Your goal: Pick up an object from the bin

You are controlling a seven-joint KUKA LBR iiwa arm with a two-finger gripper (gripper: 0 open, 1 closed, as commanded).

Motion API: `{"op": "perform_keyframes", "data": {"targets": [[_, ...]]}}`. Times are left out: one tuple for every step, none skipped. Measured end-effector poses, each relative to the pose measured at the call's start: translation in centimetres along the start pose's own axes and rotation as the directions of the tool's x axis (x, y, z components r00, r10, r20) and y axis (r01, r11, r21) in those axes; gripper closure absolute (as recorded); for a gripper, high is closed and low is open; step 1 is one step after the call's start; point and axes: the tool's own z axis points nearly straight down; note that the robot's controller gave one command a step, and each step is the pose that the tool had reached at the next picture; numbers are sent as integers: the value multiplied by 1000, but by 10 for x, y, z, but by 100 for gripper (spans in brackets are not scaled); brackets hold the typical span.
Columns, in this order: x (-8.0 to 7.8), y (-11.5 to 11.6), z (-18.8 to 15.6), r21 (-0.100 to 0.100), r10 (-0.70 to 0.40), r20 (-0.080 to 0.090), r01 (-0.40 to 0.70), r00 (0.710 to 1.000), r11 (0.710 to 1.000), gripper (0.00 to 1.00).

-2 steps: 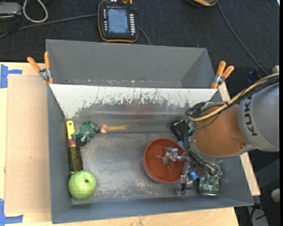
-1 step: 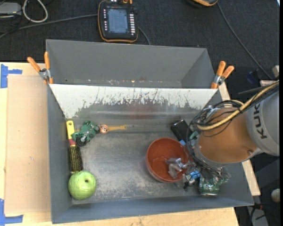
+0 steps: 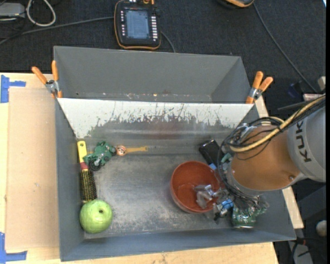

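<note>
Camera view puts my gripper (image 3: 207, 194) low over the right part of a red bowl (image 3: 186, 183), at the near right of the bin (image 3: 143, 213). My orange wrist covers much of it, so I cannot tell whether my jaws are parted or closed, nor whether anything sits between them. The bowl stands upright on the bin floor, its far rim close to a small black block (image 3: 210, 147). Just beside my wrist, toward the near right corner, lies a green and blue scrap (image 3: 245, 216), partly under me. Well apart on the left are a green apple (image 3: 95, 215), a dark brush (image 3: 87, 183) with a yellow handle, a small green toy (image 3: 100, 154) and a thin wooden stick (image 3: 133, 149).

If the bowl is my pick, I judge the rim is the only grip. One jaw should go inside the wall and one outside, square across it. I should close firmly, then lift straight up, since a shallow bite may let it tip or slip.
</note>
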Motion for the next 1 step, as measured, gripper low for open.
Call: {"op": "perform_keyframes", "data": {"targets": [[-1, 0, -2, 0, -1, 2, 1, 1000, 1000, 100]]}}
